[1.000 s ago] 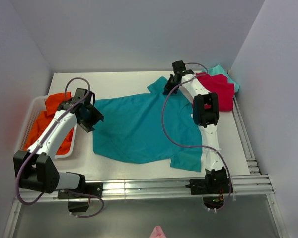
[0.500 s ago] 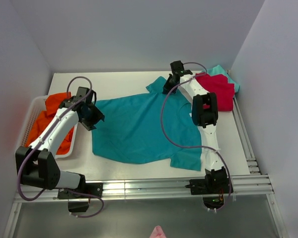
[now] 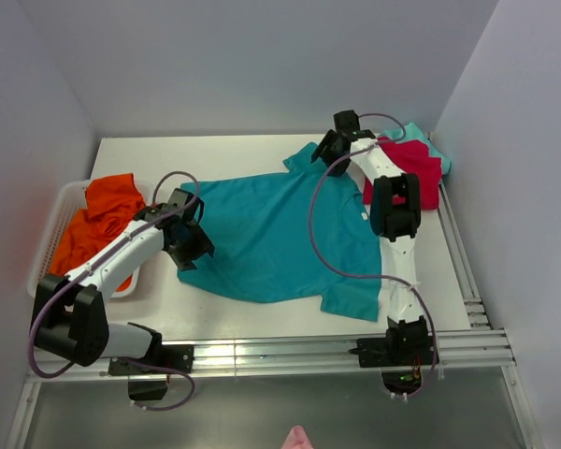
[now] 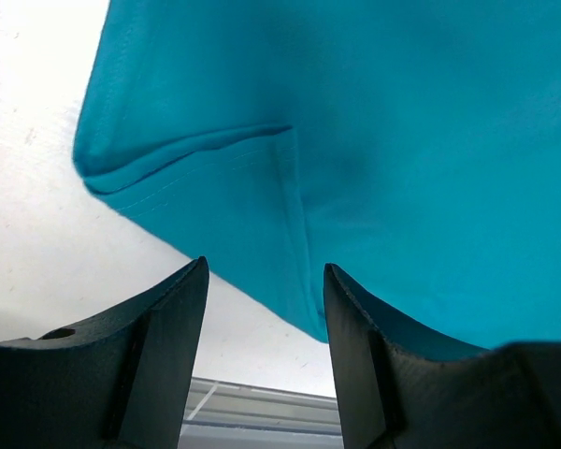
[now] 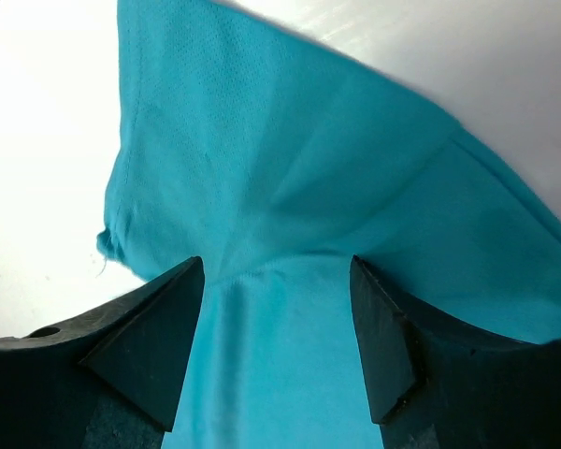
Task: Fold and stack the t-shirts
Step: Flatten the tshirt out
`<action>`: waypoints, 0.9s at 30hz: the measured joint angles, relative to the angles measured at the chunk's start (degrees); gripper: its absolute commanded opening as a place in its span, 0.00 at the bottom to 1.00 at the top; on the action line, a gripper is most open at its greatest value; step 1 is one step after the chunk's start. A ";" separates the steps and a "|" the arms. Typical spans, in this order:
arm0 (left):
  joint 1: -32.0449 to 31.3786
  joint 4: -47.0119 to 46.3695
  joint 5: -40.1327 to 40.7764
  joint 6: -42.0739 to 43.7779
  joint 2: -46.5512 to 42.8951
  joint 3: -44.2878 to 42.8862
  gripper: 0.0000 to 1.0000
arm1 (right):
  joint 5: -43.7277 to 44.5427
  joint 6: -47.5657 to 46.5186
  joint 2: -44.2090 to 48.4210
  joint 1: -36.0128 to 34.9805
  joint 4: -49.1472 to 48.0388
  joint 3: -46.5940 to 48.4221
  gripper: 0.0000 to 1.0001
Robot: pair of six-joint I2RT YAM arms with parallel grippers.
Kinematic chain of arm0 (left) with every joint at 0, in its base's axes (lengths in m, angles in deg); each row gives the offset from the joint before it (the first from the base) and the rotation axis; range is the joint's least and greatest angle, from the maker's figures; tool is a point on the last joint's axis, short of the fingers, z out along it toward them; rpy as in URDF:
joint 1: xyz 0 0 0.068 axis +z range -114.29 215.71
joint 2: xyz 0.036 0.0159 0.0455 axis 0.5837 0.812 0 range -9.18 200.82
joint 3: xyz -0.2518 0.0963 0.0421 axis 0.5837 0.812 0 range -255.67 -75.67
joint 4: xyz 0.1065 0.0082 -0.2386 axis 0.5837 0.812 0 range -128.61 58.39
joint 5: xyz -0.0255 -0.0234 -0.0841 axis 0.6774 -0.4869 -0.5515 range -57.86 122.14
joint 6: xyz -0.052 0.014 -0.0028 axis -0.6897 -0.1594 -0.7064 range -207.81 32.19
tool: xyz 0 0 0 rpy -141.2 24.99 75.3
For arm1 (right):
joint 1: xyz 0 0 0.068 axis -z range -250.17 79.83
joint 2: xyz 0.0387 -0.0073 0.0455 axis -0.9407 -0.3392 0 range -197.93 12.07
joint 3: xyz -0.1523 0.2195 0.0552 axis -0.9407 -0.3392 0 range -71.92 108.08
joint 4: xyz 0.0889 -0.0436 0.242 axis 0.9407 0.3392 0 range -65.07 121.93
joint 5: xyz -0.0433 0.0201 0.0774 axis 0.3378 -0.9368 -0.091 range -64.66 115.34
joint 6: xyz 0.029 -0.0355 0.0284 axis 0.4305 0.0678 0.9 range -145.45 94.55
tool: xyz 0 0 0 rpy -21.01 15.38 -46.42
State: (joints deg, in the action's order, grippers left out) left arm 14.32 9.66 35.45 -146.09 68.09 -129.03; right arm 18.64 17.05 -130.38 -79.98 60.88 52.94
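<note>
The teal-blue t-shirt (image 3: 271, 234) lies spread flat across the middle of the table (image 3: 168, 154). Its hem is to the left, with one sleeve pointing to the far edge and the other to the near edge. At the left end a corner of the hem is doubled over. The red t-shirt (image 3: 416, 173) lies bunched in the far right corner on top of the light-teal t-shirt (image 3: 421, 134). The orange t-shirt (image 3: 103, 220) lies crumpled in the white basket (image 3: 39, 253) at the left.

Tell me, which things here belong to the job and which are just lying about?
Job: teal shirt, orange shirt, red shirt, light-teal shirt.
Lying about: basket under the orange shirt; table.
</note>
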 measured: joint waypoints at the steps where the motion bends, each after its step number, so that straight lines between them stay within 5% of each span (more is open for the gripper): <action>1: -0.17 -0.39 0.00 -0.09 0.15 -0.02 0.58 | 0.02 0.00 1.09 0.11 -0.44 -1.38 0.71; 7: -0.61 -2.78 0.98 -0.15 2.99 -0.52 0.57 | 0.00 0.52 13.18 0.52 -1.88 -11.39 0.71; 21: -2.03 -7.02 5.62 -3.15 11.63 -0.90 0.51 | 0.37 1.27 62.99 1.20 -3.32 -38.23 0.70; 27: -3.23 -7.52 6.71 -4.15 13.51 -0.92 0.50 | 1.03 0.66 72.11 1.38 0.68 -46.75 0.69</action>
State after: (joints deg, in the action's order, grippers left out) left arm 11.09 2.14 42.16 -150.25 81.60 -129.95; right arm 19.67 17.71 -58.27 -78.60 61.55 6.18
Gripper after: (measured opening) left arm 0.508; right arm 0.693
